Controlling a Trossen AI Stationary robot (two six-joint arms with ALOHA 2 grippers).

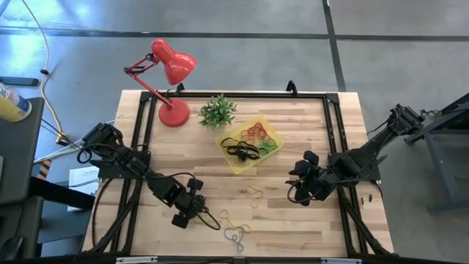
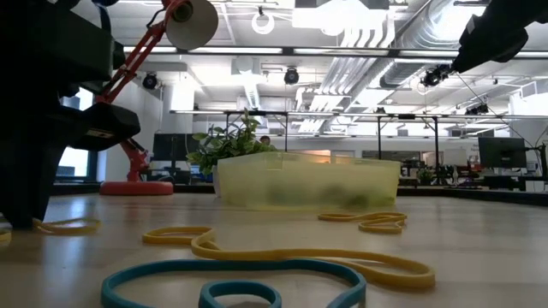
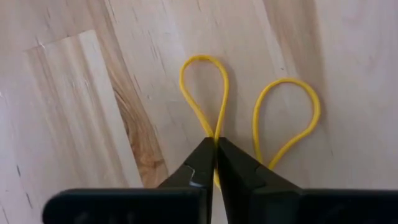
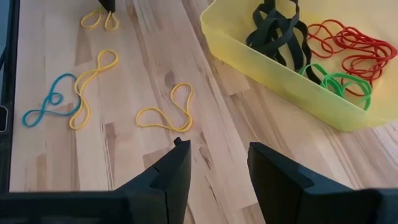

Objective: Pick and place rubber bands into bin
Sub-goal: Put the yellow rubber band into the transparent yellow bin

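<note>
Left end effector [image 1: 185, 213], lower left of the high view, low over the bench [image 1: 293, 220]; right end effector [image 1: 303, 189] right of centre; bin [image 1: 250, 144] near the middle, holding black, red and green rubber bands [image 1: 248, 149].

Low view: bin at centre, yellow band [image 2: 282, 248] in front.

Left wrist view: fingers [image 3: 200, 163] pinched onto a yellow loop [image 3: 205, 93].

Right wrist view: right end effector partly open, holding nothing; bin upper right.

Grey concrete floor [image 1: 293, 66], bright ceiling strip lights [image 2: 360, 38], distant desks.
</note>
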